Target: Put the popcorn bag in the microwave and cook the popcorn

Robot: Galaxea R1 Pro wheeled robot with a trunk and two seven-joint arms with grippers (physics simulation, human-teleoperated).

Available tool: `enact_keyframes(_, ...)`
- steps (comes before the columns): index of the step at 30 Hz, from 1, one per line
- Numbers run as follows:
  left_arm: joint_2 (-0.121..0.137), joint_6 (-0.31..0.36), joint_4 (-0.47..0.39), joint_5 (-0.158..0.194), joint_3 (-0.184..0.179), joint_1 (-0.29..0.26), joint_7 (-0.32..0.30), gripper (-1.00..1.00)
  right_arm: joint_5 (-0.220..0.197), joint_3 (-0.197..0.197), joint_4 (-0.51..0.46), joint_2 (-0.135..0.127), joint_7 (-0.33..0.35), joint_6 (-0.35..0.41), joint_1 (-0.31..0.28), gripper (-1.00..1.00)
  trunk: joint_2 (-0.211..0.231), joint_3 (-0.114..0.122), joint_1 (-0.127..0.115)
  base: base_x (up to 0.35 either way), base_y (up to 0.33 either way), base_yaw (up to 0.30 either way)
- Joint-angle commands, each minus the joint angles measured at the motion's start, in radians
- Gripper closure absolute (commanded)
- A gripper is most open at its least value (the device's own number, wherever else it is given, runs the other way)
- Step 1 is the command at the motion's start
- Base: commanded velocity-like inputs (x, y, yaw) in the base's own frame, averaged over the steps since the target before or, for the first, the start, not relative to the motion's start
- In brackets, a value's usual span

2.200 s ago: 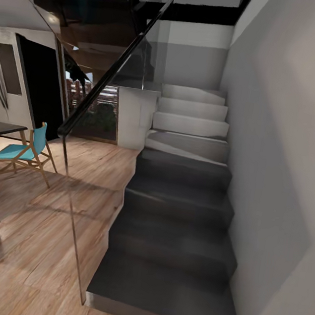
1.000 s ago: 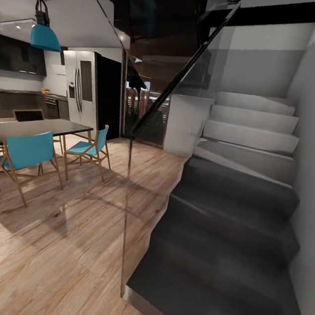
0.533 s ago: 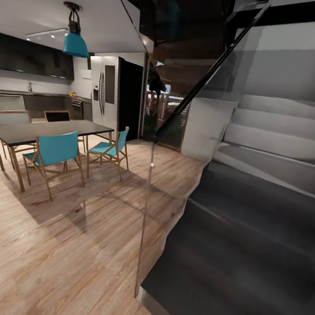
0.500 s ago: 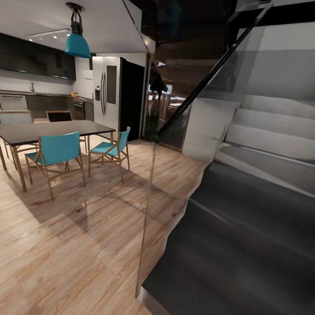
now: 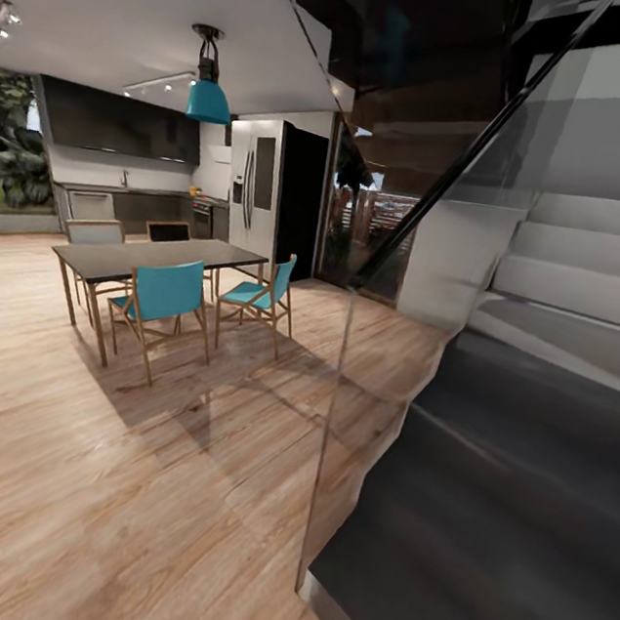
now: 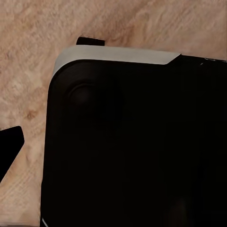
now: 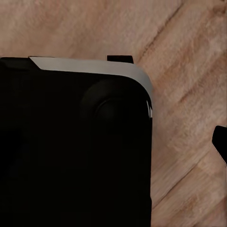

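While the camera swings left off the staircase (image 5: 530, 430), the kitchen countertop (image 5: 120, 191) enters at upper left, well apart; I cannot tell either gripper's opening.

The pale plank wood floor (image 5: 80, 475) shows visible grain and a soft sheen, and the same light wood (image 6: 28, 90) lies beneath a matt black, smooth-looking body with a pale grey rim (image 6: 132, 142) in the left wrist view. The dark grey staircase (image 5: 511, 496) looks smooth and matt, edged by a clear glass balustrade panel (image 5: 420, 296) that reflects the room, under a glossy black handrail (image 5: 468, 165). The dining table has a dark, slightly glossy top (image 5: 155, 257) on wooden legs, the teal chairs (image 5: 165, 302) have light wooden frames, the tall fridge (image 5: 253, 189) looks like brushed metal, and the teal pendant lamp (image 5: 209, 99) has a glossy shade.
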Motion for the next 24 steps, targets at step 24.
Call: enact_keyframes(24,0.0,-0.002,-0.003,0.01,0.002,0.0,0.005,-1.0,0.0,0.0,0.002,-0.004,-0.003,-0.006,0.0,-1.0,0.0,-0.001,0.0,0.0,0.0,0.274)
